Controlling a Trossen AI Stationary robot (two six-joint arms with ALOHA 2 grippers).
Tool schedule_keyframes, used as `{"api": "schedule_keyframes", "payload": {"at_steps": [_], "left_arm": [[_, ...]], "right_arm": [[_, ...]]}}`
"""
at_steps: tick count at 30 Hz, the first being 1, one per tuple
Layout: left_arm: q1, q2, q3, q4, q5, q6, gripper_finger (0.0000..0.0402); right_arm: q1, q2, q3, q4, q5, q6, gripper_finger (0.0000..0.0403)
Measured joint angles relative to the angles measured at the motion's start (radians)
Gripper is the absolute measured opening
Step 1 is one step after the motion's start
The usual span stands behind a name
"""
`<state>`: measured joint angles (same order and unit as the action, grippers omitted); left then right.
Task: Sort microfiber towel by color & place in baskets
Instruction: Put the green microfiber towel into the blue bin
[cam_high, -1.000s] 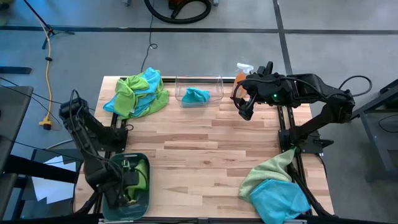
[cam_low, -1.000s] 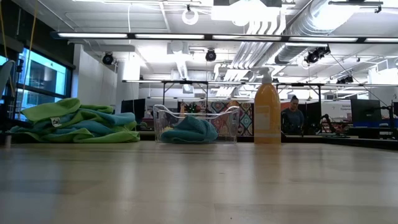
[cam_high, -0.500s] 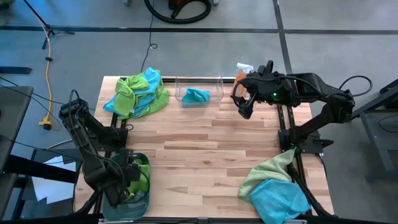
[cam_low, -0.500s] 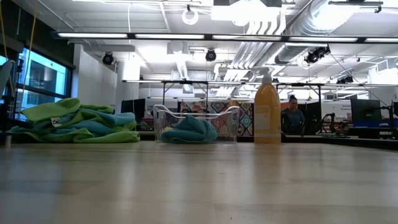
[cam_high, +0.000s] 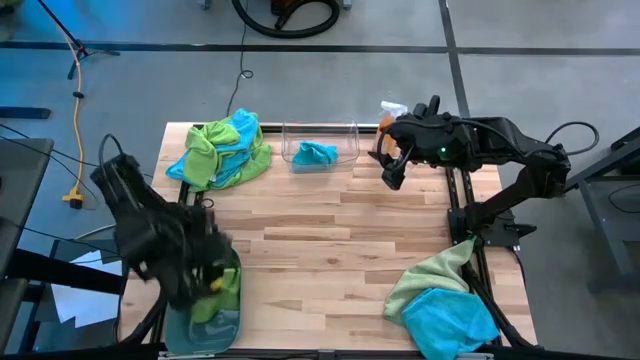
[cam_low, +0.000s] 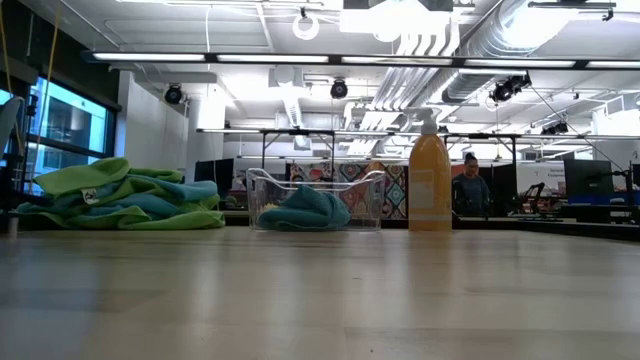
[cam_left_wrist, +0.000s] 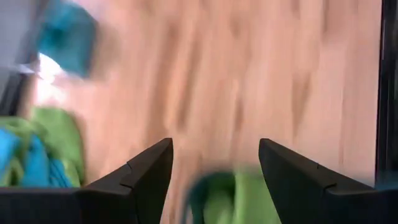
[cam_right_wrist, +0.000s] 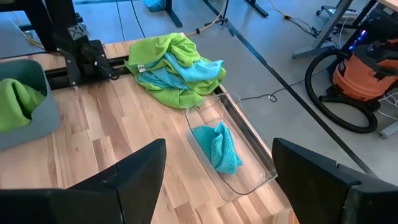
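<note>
My left gripper (cam_high: 200, 272) hovers open and empty over the teal-grey basket (cam_high: 205, 328) at the table's near left corner; a lime green towel (cam_left_wrist: 242, 193) lies in that basket. My right gripper (cam_high: 391, 166) hangs open and empty near the far edge, right of the clear basket (cam_high: 320, 148). One turquoise towel (cam_right_wrist: 217, 146) lies on the clear basket's floor. A mixed heap of green and turquoise towels (cam_high: 222, 150) rests on the far left of the table. A second heap (cam_high: 440, 298) sits at the near right corner and hangs over the edge.
The orange spray bottle (cam_high: 386, 122) stands at the far edge just behind my right gripper and also shows in the low view (cam_low: 430, 182). The right arm's frame (cam_high: 478, 225) runs along the table's right side. Bare wood (cam_high: 330, 250) spans the table's middle.
My left arm has swung quickly up and toward the far edge, away from the teal-grey basket, and shows blurred now. The green towel has stayed in the basket. My right arm has kept nearly still.
</note>
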<state>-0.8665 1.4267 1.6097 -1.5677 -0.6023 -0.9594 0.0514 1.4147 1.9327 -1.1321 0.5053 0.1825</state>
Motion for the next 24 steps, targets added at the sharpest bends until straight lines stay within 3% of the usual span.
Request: {"api": "schedule_keyframes", "payload": {"at_steps": [5,8,11,17,24], "left_arm": [[0.151,-0.126,0.040,0.081,-0.234,0.031,0.0224],[0.265,-0.221,-0.006,0.247,-0.280,0.129,0.0224],[0.386,-0.309,-0.116,0.489,-0.197,0.286,0.0224],[0.597,-0.405,-0.446,0.995,0.154,0.417,0.0224],[0.723,-0.408,-0.707,1.348,0.233,0.426,0.0224]], "right_arm": [[-0.027,0.000,0.000,0.000,0.001,0.029,0.0291],[-0.039,0.000,0.000,-0.001,0.001,0.037,0.0291],[-0.041,0.000,0.000,-0.010,0.000,0.034,0.0291],[-0.041,0.000,0.000,-0.078,-0.072,0.019,0.0291],[-0.041,0.000,0.000,-0.156,-0.122,0.020,0.0291]]}}
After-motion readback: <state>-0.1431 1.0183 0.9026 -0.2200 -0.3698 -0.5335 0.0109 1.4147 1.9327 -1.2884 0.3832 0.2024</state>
